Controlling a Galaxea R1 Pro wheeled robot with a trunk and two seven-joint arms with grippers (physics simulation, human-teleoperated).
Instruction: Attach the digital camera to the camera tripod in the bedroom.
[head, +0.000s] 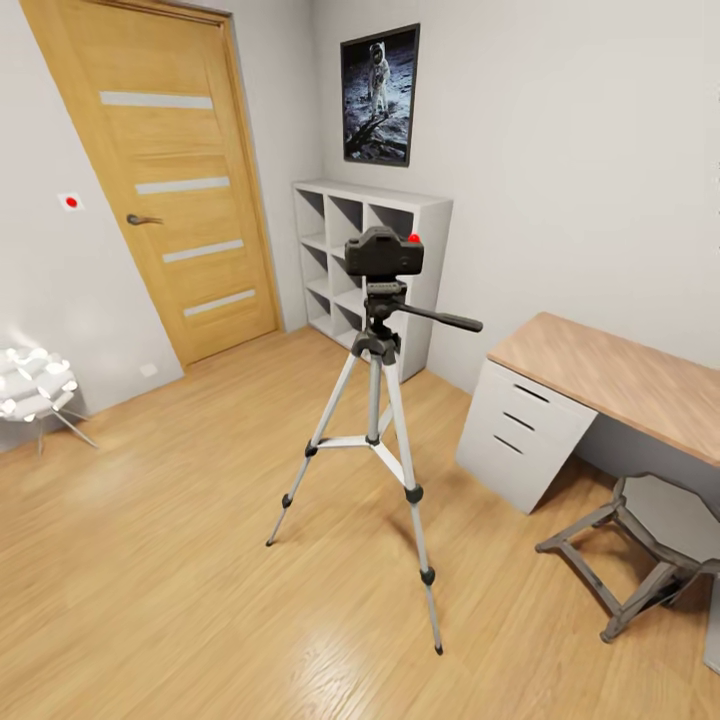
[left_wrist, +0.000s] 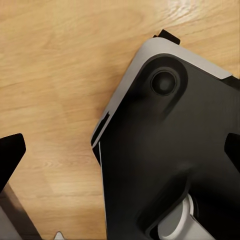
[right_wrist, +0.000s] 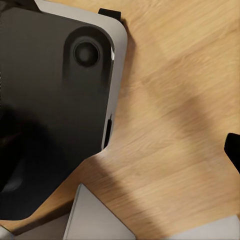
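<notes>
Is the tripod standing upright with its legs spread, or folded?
Upright, spread: the camera tripod stands on three splayed legs on the wood floor, with the digital camera on its head.

Evenly bright, soft, sharp throughout. Faint shadows beneath the camera tripod (head: 378, 400). Leaning, stretched lines at the door (head: 165, 170).

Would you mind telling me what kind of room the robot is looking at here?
Probably a bedroom or study: light wood floor, an oak door, a white cube shelf, an astronaut poster and a wood-topped desk. A camera tripod stands mid-floor with the digital camera on top.
</notes>
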